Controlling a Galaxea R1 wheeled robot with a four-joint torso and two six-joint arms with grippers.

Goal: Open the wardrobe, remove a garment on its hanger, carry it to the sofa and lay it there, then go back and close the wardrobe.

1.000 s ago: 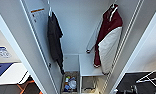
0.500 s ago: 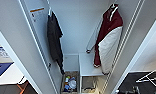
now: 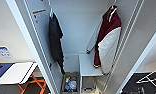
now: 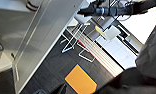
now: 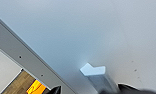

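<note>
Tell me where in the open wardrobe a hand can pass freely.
Free: the wide gap between the dark shirt and the jacket, in front of the back wall, and the bare white shelf beside the jacket's hem. Crowded: the bottom box, full of small items.

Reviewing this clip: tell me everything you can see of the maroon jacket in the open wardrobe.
The maroon jacket hangs at the right of the open wardrobe, turned partly sideways. Its body is maroon; a white sleeve drapes down its front to a dark-edged cuff. A thin white hanger pokes out at the collar. The lower end hangs beside a white shelf; contact there cannot be told. It looks like soft fabric, and no gripper touches it.
</note>
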